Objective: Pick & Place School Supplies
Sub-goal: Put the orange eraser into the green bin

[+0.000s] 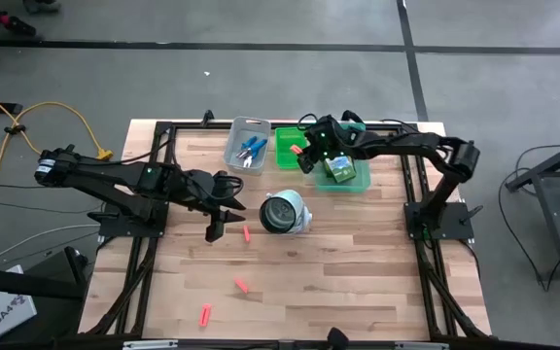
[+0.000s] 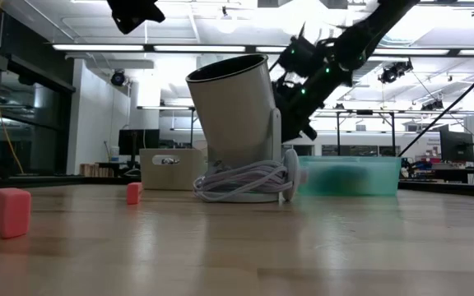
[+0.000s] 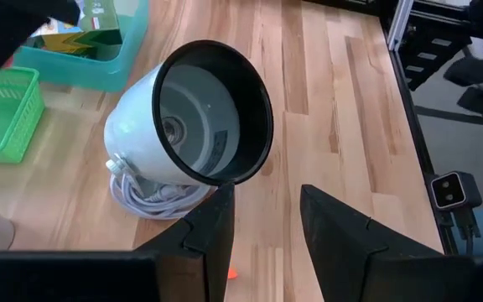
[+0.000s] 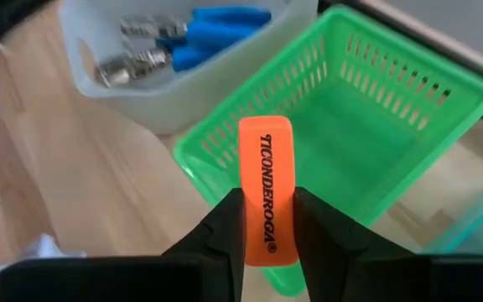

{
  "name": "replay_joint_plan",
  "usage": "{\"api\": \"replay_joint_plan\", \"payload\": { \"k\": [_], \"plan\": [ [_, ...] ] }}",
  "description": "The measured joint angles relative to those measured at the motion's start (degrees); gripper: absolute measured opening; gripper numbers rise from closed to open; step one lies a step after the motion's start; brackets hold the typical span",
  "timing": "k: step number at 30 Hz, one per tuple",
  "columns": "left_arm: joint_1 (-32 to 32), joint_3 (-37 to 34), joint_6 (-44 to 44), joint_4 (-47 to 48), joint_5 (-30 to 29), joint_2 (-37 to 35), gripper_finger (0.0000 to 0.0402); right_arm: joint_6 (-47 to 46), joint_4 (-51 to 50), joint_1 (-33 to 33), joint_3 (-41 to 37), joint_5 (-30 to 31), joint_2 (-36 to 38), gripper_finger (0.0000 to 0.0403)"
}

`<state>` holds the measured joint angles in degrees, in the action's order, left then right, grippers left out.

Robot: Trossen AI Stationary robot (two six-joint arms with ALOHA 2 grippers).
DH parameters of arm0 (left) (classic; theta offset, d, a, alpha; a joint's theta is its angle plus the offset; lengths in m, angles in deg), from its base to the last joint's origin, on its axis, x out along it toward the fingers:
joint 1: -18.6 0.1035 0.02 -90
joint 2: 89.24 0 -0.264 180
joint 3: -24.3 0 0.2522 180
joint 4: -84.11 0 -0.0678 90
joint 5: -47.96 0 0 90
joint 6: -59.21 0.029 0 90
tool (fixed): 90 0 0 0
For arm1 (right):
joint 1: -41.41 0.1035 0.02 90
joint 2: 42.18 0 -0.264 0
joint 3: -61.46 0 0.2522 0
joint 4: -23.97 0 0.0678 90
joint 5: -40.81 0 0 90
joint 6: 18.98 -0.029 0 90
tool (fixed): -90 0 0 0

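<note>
The right gripper (image 4: 267, 225) pinches an orange-pink eraser (image 4: 266, 189) upright above the green basket (image 4: 376, 109), at about twelve o'clock on the table (image 1: 358, 282). Blue-handled pliers (image 4: 199, 38) lie in the grey bin (image 1: 249, 128) beside it. The left gripper (image 3: 262, 226) hangs with fingers apart near the white lamp (image 3: 183, 126); a stub (image 3: 231, 273), barely visible, lies below it.

Four red-pink stubs (image 1: 245, 233), three bins (image 1: 248, 143), one round white object (image 1: 286, 212).

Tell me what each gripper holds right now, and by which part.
The right gripper pinches the orange-pink eraser by its lower half, over the green basket. The left gripper is open and holds nothing.
</note>
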<state>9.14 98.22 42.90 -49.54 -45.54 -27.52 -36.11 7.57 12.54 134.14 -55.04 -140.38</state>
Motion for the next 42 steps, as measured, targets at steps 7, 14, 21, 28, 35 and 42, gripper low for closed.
{"api": "replay_joint_plan", "payload": {
  "k": [7,14,21,28,35,42],
  "plan": [
    [0.0,0.0,0.0,0.0,-1.6,0.0,0.0134,1.4,0.7,-0.5,0.0,-0.6,-2.6,0.0076],
    [0.0,0.0,1.5,-0.1,-2.8,0.0,0.0134,2.2,1.0,-0.3,0.0,-0.6,-4.5,0.0077],
    [0.0,0.0,1.4,-0.1,-2.7,0.0,0.0134,2.2,2.2,-0.3,0.0,-0.6,-4.5,0.0077],
    [0.0,0.0,1.4,-0.1,-2.6,0.0,0.0134,2.4,2.6,-0.3,0.0,-0.5,-4.5,0.0078],
    [0.0,0.0,1.4,-0.1,-2.6,0.0,0.0134,2.4,2.8,-0.3,0.0,0.0,-4.5,0.0089],
    [0.0,0.0,1.2,-0.1,-2.6,0.0,0.0134,2.4,4.5,-0.4,0.0,1.3,-4.5,0.0130]
  ]
}}
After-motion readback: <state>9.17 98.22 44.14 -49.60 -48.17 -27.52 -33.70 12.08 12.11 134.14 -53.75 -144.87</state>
